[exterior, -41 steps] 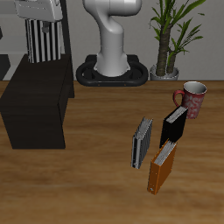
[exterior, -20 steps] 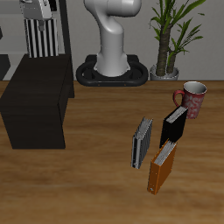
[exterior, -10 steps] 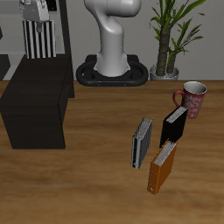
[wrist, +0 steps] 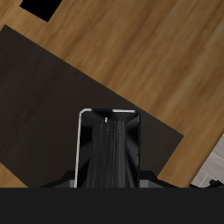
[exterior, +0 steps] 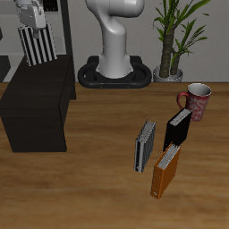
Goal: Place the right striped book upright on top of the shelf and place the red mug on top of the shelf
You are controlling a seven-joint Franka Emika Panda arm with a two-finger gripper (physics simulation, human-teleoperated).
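The gripper [exterior: 30, 15] hangs high over the back end of the shelf [exterior: 38, 103], pointing downward, and its fingers are closed on the top edge of the right striped book [exterior: 38, 45], which is lifted and tilted slightly off vertical, its lower edge just above or barely meeting the shelf's flat top; which of the two cannot be told. In the wrist view the book [wrist: 107, 149] is seen edge-on from above, a dark spine and page block running away from the camera between the fingers, with the black top of the shelf [wrist: 52, 96] beneath it and the wooden table [wrist: 149, 52] beyond. The robot's white base [exterior: 116, 54] stands at the table's back beside a potted plant [exterior: 177, 36]. The red mug [exterior: 195, 101] sits upright on the table well apart from the shelf, handle turned toward the robot's base side. Just beside the mug, nearer the table's front edge, stand a black book [exterior: 177, 128], a greyer striped book [exterior: 146, 146] and an orange book [exterior: 165, 170], clustered close together.
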